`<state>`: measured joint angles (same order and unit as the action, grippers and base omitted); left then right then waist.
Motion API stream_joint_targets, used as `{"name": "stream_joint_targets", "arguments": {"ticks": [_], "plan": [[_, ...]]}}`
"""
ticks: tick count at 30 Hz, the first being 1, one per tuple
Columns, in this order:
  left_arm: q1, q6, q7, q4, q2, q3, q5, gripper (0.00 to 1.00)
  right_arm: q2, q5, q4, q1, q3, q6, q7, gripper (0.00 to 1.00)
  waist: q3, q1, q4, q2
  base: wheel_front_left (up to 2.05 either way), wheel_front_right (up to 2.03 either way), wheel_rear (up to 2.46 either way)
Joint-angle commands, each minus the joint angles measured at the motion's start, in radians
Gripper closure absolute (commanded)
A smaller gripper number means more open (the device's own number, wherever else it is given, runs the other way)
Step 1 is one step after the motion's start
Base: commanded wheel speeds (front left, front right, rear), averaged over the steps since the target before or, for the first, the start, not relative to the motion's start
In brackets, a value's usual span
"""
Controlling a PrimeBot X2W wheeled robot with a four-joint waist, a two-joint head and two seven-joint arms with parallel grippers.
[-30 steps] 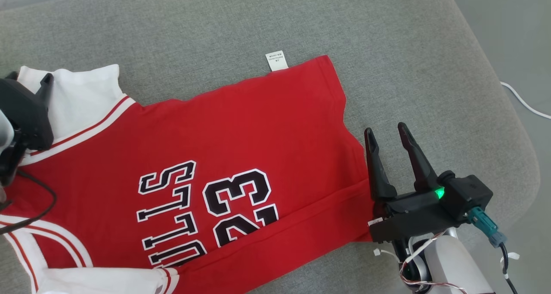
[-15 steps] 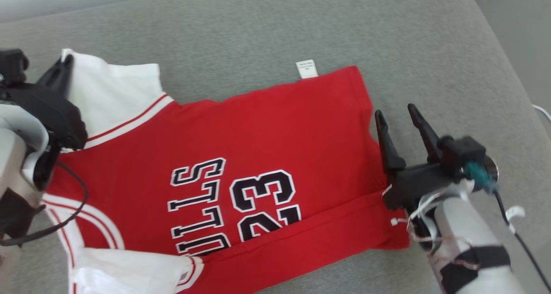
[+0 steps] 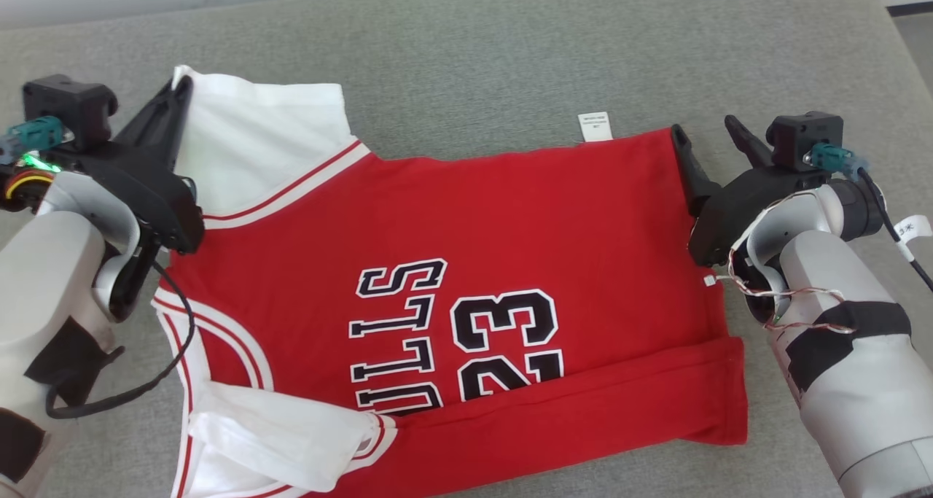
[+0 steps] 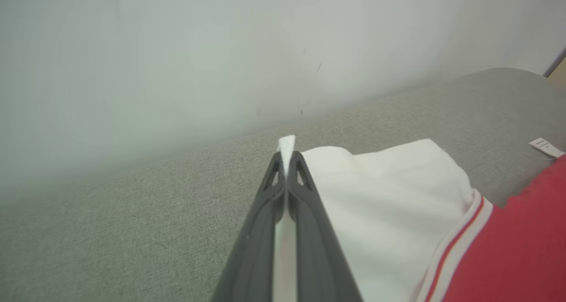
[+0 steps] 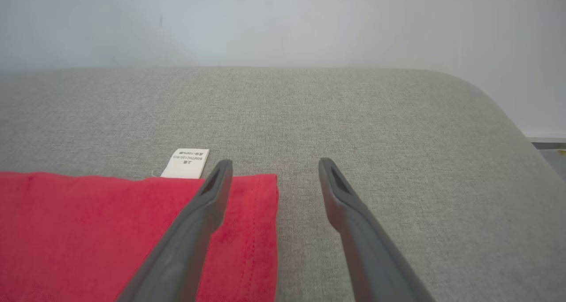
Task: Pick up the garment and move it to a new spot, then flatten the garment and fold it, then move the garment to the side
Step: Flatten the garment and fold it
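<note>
Nearest, a crumpled white sleeve (image 3: 277,440) and the red hem of the garment (image 3: 466,221) lie on the grey cushion (image 3: 474,53), the jersey spread face up with its black number showing. Farther on, the left pincer (image 3: 178,93) is pressed together on the edge of the other white sleeve (image 3: 255,141). The right pincer (image 3: 705,126) stands spread at the garment's far right corner, one finger over red cloth, the other over bare cushion. Just beyond lies a white label (image 3: 594,126)

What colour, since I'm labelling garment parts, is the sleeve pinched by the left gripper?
White sleeve, red-striped trim at its seam; clearest in the head view.
</note>
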<state>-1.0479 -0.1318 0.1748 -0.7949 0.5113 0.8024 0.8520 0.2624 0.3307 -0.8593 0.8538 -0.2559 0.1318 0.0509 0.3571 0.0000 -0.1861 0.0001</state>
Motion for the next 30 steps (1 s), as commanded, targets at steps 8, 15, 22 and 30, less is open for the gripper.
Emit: {"name": "stream_joint_targets", "arguments": {"ticks": [8,15,22,30], "plan": [[-0.027,0.002,0.020,0.016,-0.008,0.033,0.000,1.00,-0.005,0.051,-0.115,0.055,-0.041,-0.002,-0.008,0.00,0.019,0.0000,0.017,-0.0001,0.00,0.00,0.00],[-0.049,0.002,0.026,0.021,-0.011,0.052,0.010,1.00,-0.015,0.078,-0.174,0.088,-0.070,-0.002,-0.003,1.00,0.041,0.0000,0.022,-0.0001,0.00,0.00,0.00],[-0.074,0.002,0.034,0.018,-0.004,0.072,0.021,1.00,-0.005,0.078,-0.214,0.150,-0.089,-0.002,0.040,1.00,0.063,0.0000,0.035,-0.0001,0.00,0.00,0.00],[-0.079,0.002,0.070,0.008,-0.020,0.059,0.034,1.00,0.009,0.078,-0.240,0.173,-0.103,-0.002,0.151,1.00,0.020,0.0000,0.047,-0.0001,0.00,0.00,0.00]]}}
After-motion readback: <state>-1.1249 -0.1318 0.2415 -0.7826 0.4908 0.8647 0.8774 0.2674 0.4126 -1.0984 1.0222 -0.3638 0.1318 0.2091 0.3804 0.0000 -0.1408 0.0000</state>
